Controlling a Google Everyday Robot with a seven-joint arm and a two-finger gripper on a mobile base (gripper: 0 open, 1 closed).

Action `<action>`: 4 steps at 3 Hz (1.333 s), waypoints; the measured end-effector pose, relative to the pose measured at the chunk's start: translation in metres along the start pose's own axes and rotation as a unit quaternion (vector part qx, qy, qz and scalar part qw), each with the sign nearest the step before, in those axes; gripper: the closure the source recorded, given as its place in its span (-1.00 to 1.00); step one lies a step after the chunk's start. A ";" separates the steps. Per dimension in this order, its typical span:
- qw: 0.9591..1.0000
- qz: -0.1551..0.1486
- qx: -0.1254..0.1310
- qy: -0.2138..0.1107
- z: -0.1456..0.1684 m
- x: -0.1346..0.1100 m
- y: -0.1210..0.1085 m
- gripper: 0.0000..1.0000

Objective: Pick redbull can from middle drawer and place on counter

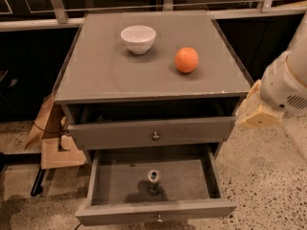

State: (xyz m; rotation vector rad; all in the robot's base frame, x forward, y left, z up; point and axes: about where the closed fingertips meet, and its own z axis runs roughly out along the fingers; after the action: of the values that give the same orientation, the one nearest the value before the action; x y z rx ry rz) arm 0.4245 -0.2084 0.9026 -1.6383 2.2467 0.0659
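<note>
redbull can [153, 180]: standing upright on the floor of the middle drawer [115, 186], roughly centre, touching none of the walls.
can axis: long axis running vertical, shiny top with pull tab pointing up (toward the camera), base sitting flat.
can build: slim silver-grey metal cylinder, round rim catching the light.
middle drawer: hanging pulled well out; wide shallow grey wood box, matte inside, small round lower knob [159, 218] showing at the front edge.
upper drawer [192, 131]: sitting slightly open above it, same grey wood, brass upper knob [155, 136] in the middle.
counter [105, 75]: flat matte grey square top with a thin lighter edge, carrying a round white bowl [138, 38] at rear left and a smooth orange [186, 60] to its right, the two well apart.
gripper [256, 110]: hanging off the cabinet's right side, level with the upper drawer; beige blocky housing on a white arm, well apart from the can; open or closed, cannot tell.
floor [268, 186]: showing a speckled stone texture.
</note>
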 end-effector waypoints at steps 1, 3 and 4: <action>0.999 0.026 -0.024 -0.033 0.053 0.011 0.018 0.77; 0.992 0.083 -0.059 -0.075 0.123 0.026 0.042 1.00; 0.992 0.083 -0.059 -0.073 0.147 0.037 0.047 1.00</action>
State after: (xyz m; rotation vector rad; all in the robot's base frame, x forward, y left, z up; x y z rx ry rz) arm 0.4085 -0.1910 0.7459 -1.4487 2.2987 0.3552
